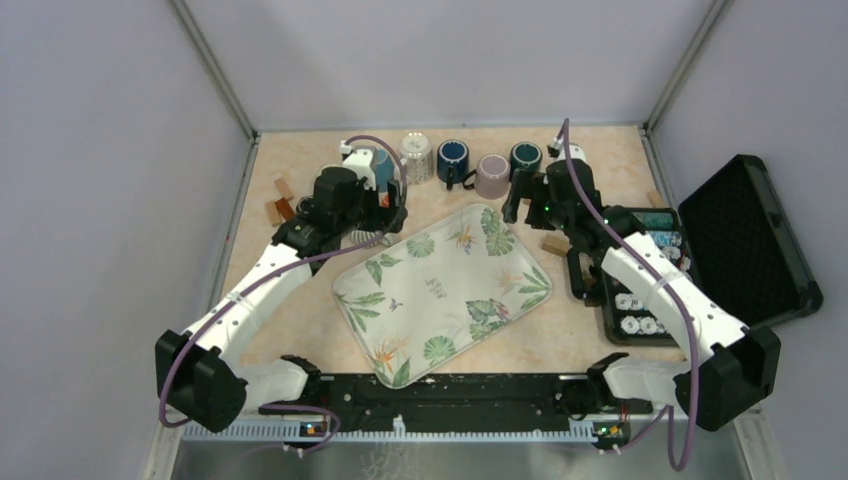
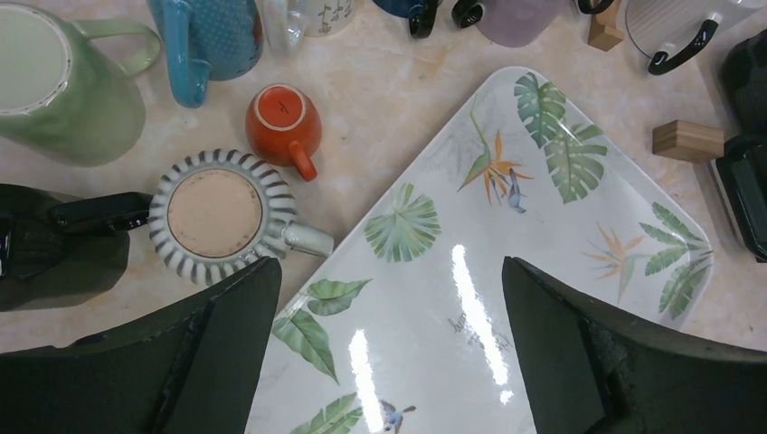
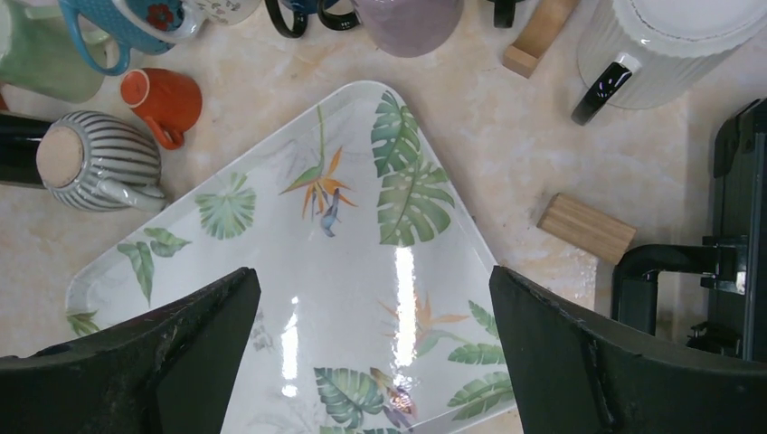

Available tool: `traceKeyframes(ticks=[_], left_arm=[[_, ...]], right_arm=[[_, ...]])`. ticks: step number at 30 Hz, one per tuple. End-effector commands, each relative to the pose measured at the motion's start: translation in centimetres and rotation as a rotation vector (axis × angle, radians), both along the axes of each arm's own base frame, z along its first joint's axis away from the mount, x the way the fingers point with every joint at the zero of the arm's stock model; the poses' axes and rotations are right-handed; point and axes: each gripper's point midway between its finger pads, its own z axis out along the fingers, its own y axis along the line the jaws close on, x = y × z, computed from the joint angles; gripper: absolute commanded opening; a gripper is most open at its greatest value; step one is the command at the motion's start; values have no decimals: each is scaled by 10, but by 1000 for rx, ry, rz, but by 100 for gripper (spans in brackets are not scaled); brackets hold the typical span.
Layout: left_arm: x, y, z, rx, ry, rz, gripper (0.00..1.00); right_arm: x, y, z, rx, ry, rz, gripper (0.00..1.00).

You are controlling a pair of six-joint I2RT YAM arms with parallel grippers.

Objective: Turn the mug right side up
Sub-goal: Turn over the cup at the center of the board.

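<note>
1. The striped grey-and-white ceramic mug [image 2: 217,215] stood bottom-up just beside the leaf-printed white tray [image 2: 579,271].
2. The left gripper [image 2: 389,271] and right gripper [image 3: 373,280] were spread wide, holding nothing.
3. The approach step seemed in hand; next, the right gripper probably needed to descend around the mug.

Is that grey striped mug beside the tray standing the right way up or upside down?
Upside down: the striped mug has its flat, unglazed beige base facing up, and no opening shows.

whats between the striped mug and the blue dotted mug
Between the striped mug and the blue mug stands a small orange mug, base up; the left wrist view shows it.
</note>
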Motion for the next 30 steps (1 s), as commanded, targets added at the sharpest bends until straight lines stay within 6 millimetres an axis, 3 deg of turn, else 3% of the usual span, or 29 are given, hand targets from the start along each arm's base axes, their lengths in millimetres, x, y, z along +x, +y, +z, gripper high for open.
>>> traceKeyframes(ticks=[1, 11, 15, 22, 30], left_arm=[[4, 8, 15, 9, -67, 31, 98], [-3, -10, 8, -24, -39, -69, 98], [-3, -11, 8, -20, -40, -81, 98], [-3, -10, 3, -7, -32, -82, 98], [-6, -9, 7, -19, -41, -82, 98]], right_arm=[[6, -10, 14, -16, -43, -54, 99], [16, -27, 12, -33, -71, -189, 99], [24, -37, 2, -53, -87, -264, 96], [55, -51, 3, -74, -102, -352, 97], [94, -89, -38, -117, 6, -479, 94]])
